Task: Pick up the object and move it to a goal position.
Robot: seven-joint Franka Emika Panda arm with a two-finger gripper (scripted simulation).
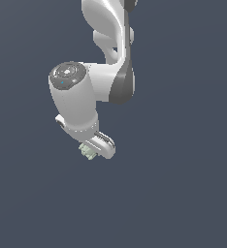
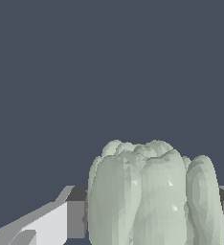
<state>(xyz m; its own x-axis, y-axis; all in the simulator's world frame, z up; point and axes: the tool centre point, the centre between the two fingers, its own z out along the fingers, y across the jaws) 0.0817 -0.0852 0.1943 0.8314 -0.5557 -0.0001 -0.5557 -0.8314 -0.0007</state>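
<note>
The object [image 1: 88,151] was found clamped between the fingers of the gripper [image 1: 92,150], held clear for carriage to the goal.

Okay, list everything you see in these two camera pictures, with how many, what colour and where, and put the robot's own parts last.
ridged block: one, pale grey-green, lumpy; sits at the pincer's tip in the exterior view and fills the lower part of the wrist view, between the fingers.
background: one, plain dark blue-grey, all around; no table edge or goal marker shows.
robot arm: one, white with dark grey joints, coming down from the top of the exterior view.
pincer: one, white with grey fingers, closed on the ridged block.
</note>
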